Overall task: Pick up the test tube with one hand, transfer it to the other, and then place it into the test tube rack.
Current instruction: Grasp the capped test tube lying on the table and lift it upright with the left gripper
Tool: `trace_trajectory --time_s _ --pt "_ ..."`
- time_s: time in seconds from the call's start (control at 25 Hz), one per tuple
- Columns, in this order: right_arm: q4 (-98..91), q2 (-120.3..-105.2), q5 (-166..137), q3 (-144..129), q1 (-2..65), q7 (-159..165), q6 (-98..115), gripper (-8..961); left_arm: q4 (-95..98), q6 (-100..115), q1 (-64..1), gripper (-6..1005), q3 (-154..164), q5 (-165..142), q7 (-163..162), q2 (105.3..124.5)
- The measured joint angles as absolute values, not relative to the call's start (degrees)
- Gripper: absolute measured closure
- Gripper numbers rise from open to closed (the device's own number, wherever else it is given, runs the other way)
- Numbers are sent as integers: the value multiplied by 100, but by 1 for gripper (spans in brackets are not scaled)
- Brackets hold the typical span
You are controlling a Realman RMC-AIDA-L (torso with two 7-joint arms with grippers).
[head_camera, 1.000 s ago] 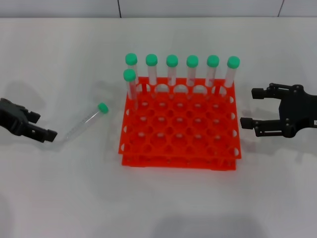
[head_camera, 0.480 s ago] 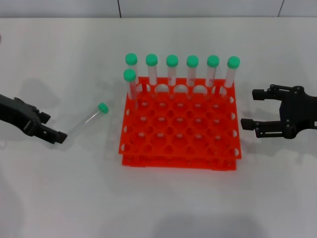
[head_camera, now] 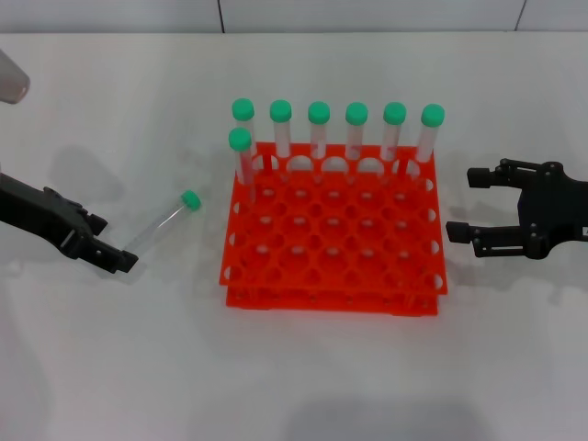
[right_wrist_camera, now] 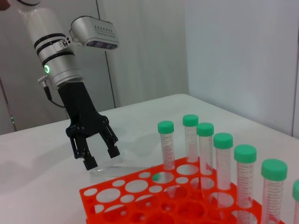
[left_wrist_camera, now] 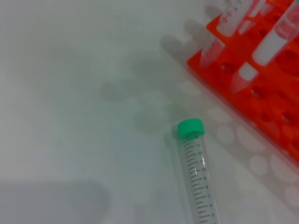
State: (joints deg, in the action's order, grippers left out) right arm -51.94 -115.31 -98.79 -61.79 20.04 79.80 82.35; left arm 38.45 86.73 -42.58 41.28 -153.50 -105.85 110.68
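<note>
- Green-capped and clear, the test tube (head_camera: 165, 220) lies on its side on the white surface (head_camera: 303, 367), to the left of the test tube rack (head_camera: 335, 234) and apart from it, its cap end pointing toward the rack's far-left corner.
- In the left wrist view the same tube (left_wrist_camera: 198, 182) shows printed graduation marks along its clear body, with the rack's orange edge (left_wrist_camera: 261, 102) nearby.
- The rack is bright orange, with two tiers and a grid of round holes; it sits near the middle of the surface.
- Seven other green-capped tubes (head_camera: 319, 129) stand upright in the rack: six in the far row and one in the next row at the left end.
- The left pincer (head_camera: 103, 248) is low over the surface at the tube's bottom end, its tips just beside that end; it holds nothing. In the right wrist view the left pincer (right_wrist_camera: 100, 156) has its fingers spread apart and pointing down, with the lying tube just under them.
- The right pincer (head_camera: 464, 202) hangs to the right of the rack, a little apart from it, fingers spread wide and pointing toward the rack, with nothing between them.
</note>
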Motion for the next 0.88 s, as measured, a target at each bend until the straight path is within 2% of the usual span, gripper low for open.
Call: trace_trajectory --time_s 0.56,0.76,0.88 --pt "-5185 -11531 -9879 -6179 2004 7980 8235 110 3703 8539 -4268 111 4137 -15355 -10585 11075" --pt "-5185 -11531 -9879 -6178 2004 7980 8235 110 3700 8517 -4270 226 4141 -15355 -10584 11074" --pt "-5185 -11531 -9879 -6179 2004 7980 8235 110 3700 8516 -4277 261 4140 -15355 -10582 11078"
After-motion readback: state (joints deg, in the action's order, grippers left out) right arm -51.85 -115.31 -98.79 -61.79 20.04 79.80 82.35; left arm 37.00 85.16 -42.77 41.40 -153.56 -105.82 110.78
